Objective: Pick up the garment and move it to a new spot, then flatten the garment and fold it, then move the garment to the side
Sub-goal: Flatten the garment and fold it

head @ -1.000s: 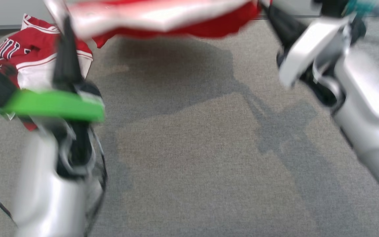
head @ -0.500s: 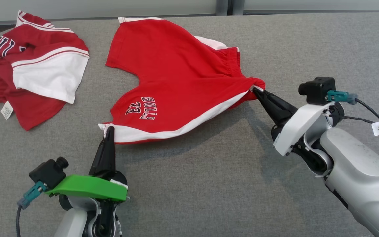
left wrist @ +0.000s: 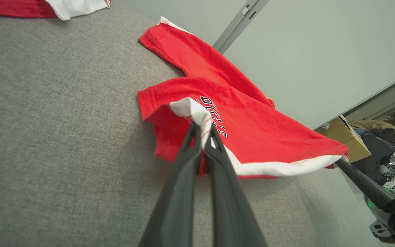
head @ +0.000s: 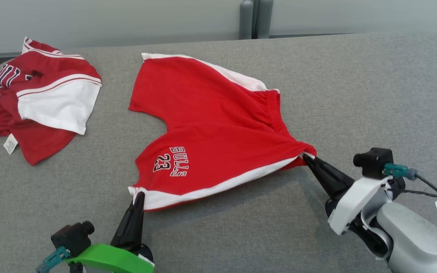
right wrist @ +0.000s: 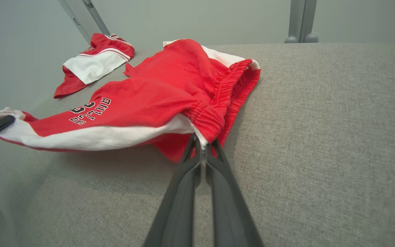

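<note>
The garment is a pair of red shorts with white side stripes and "BULLS 23" print, spread on the grey table. My left gripper is shut on the white hem corner of the near leg. My right gripper is shut on the near end of the elastic waistband. The near edge of the shorts hangs slightly lifted and stretched between the two grippers, while the far leg lies flat on the table.
A second red and white garment lies crumpled at the table's far left. The grey table has open room to the right and in front of the shorts. A person and a cardboard box stand beyond the table.
A second ago the shorts hung blurred in the air at the top of the view. Now they lie spread on the table, drawn nearer to me, both grippers still shut on them.
</note>
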{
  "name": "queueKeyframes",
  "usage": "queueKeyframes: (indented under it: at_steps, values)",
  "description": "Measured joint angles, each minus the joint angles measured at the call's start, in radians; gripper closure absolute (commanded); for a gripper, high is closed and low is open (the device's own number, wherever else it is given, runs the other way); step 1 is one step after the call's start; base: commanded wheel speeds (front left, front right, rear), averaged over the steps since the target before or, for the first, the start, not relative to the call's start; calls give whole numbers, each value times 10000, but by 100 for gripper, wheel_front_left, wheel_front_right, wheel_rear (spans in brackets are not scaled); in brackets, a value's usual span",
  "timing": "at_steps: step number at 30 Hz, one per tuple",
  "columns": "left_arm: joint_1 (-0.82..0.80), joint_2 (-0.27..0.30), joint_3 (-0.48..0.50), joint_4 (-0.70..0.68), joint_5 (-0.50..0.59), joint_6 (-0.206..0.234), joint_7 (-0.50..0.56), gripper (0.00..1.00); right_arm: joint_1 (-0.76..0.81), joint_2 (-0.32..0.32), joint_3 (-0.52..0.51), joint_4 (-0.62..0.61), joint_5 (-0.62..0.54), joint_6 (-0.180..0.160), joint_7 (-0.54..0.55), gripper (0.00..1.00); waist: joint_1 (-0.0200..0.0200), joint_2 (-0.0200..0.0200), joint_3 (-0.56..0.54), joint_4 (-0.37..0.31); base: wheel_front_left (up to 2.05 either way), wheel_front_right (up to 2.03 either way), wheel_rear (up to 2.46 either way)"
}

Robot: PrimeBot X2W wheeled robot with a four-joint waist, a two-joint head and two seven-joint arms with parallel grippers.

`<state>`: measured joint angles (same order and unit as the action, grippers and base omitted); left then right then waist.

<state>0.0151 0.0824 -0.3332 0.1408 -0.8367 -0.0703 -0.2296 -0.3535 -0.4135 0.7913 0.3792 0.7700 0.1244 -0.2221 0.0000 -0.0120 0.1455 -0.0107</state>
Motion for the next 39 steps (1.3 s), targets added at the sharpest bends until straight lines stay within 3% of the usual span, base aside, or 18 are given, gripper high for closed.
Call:
queueKeyframes:
  at_steps: [10,27,28,29,30,31,32,33,34,35,36,39]
  values:
    - [748,155,-150,573,-196,-100,90,100,1102,-25,692,245,-1135,0,-165,100,0,0,-518,-19,0,0,0]
    - [876,228,73,1789,-226,-75,88,100,1370,382,941,1269,-1655,-13,-251,100,0,0,-657,19,0,0,0]
    - [872,222,69,1808,-226,-77,88,100,1370,401,943,1310,-1659,-13,-251,91,0,0,-661,11,0,0,0]
    - [868,217,61,1843,-224,-77,88,100,1370,412,941,1356,-1672,-13,-251,72,0,0,-661,3,0,0,0]
    - [866,211,52,1887,-222,-77,88,99,1371,428,940,1396,-1689,-13,-251,61,0,0,-660,-3,0,0,0]
    - [864,207,48,1937,-219,-77,88,86,1372,445,926,1404,-1703,-13,-251,36,0,0,-659,-9,0,0,0]
    - [862,207,46,1981,-203,-75,88,71,1375,476,892,1404,-1705,-13,-251,0,0,0,-657,-15,0,0,0]
    - [862,207,48,2013,-196,-73,88,61,1383,529,805,1392,-1705,-13,-251,0,0,0,-654,-19,0,0,0]
    - [861,207,48,2019,-196,-73,88,27,1385,575,717,1373,-1705,-13,-251,0,0,0,-652,-22,0,0,0]
    - [859,207,48,2023,-196,-73,88,4,1388,606,629,1344,-1714,-17,-251,0,0,0,-650,-25,0,0,0]
    - [858,209,48,2023,-190,-52,88,0,1396,610,554,1306,-1730,-29,-251,0,0,0,-648,-29,0,0,0]
    - [857,240,40,2021,-107,0,86,0,1512,602,347,1143,-1820,-105,-251,0,0,0,-637,-47,0,0,0]
